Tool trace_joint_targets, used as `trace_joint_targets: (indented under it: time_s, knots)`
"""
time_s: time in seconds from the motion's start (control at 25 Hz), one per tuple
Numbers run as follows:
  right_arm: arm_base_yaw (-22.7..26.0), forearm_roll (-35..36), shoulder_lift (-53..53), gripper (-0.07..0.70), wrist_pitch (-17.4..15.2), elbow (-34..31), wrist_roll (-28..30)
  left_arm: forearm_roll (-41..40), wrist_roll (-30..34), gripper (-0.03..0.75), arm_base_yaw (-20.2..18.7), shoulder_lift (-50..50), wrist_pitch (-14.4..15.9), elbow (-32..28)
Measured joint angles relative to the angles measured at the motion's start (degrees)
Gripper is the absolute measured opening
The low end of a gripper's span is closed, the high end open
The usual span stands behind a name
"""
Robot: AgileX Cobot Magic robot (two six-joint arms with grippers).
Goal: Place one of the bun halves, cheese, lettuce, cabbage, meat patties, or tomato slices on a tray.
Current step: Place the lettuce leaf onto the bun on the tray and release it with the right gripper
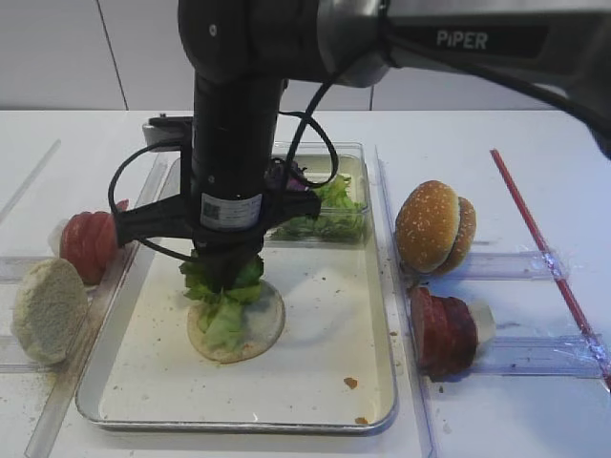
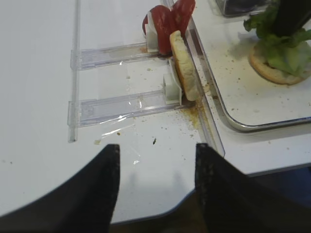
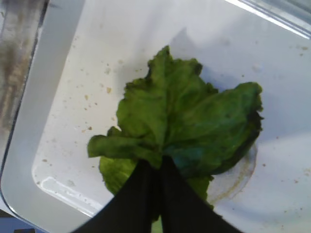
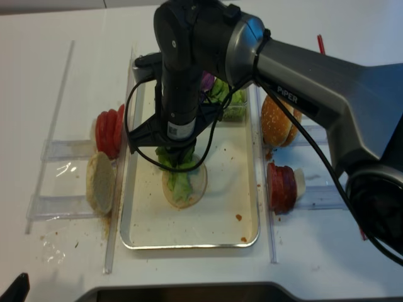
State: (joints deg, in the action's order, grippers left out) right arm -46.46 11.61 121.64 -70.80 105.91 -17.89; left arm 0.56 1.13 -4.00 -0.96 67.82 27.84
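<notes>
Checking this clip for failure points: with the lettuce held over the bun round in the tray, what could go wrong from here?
1. The right end effector is shut on the lettuce near its stem end; the leaf may cling and lift back up on release.
2. The lettuce spreads wider than the pale bun round, so it could slide off onto the tray.
3. The arm hangs close to the clear box of greens and might nudge it when withdrawing.

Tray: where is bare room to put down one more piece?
The tray is bare on its right half and along the near edge, beside the flat bun. The far end is crowded by the clear box, and the right gripper holds lettuce over the bun.
</notes>
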Motion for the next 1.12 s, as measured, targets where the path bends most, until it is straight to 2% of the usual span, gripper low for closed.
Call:
trace_joint_targets:
  time_s: [0.52, 0.68, 0.96, 1.12]
  knots:
    - [0.0, -0.1, 1.1, 0.076, 0.2, -0.5, 0.0, 0.0, 0.0, 0.338, 0.0, 0.0, 0.0, 0.0]
    - [0.0, 0.0, 1.1, 0.187, 0.2, -0.5, -0.1, 0.0, 0.0, 0.338, 0.0, 0.0, 0.0, 0.0]
    - [0.0, 0.2, 0.7, 0.490, 0.2, -0.5, -0.8, 0.0, 0.0, 0.338, 0.0, 0.0, 0.0, 0.0]
    - [-0.1, 0.0, -1.4, 0.556, 0.2, -0.5, -1.0, 0.0, 0.0, 0.338, 0.0, 0.0, 0.0, 0.0]
